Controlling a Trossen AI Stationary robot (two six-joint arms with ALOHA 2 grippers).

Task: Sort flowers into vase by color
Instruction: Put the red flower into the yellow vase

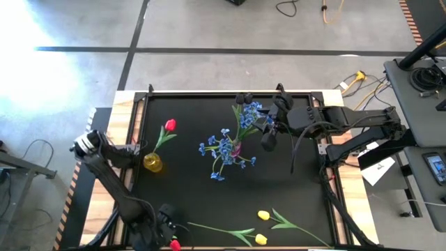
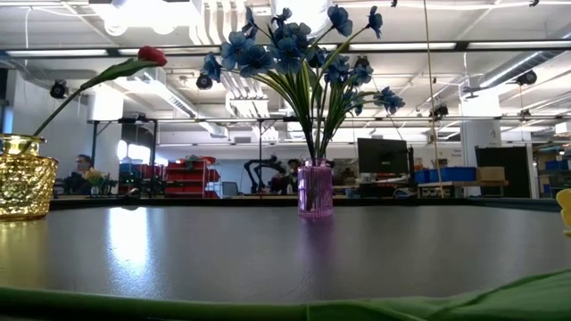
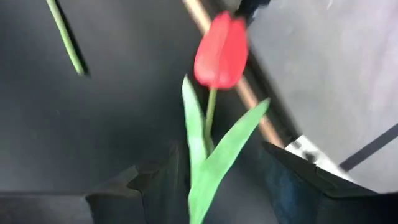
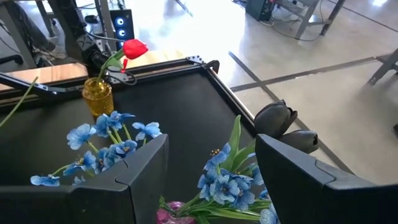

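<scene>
A red tulip (image 3: 222, 50) lies on the black table (image 1: 188, 188) at the near edge, its head (image 1: 174, 245) beside my left gripper (image 1: 166, 226). That gripper (image 3: 221, 149) points down, open, one finger on each side of the tulip's stem and leaves, apart from them. A gold vase (image 1: 152, 163) holds another red tulip (image 1: 170, 125). The blue flowers (image 1: 224, 146) stand in a purple vase (image 2: 314, 189) at mid-table. My right gripper (image 1: 268, 139) hangs open above them (image 4: 211, 140). Two yellow tulips (image 1: 263, 216) lie near the front edge.
Two dark blooms (image 4: 278, 118) stand among the blue flowers, in the purple vase. The stem (image 3: 65, 37) of a yellow tulip lies on the table near my left gripper. The table's wooden border (image 3: 249, 93) runs just past the tulip's head.
</scene>
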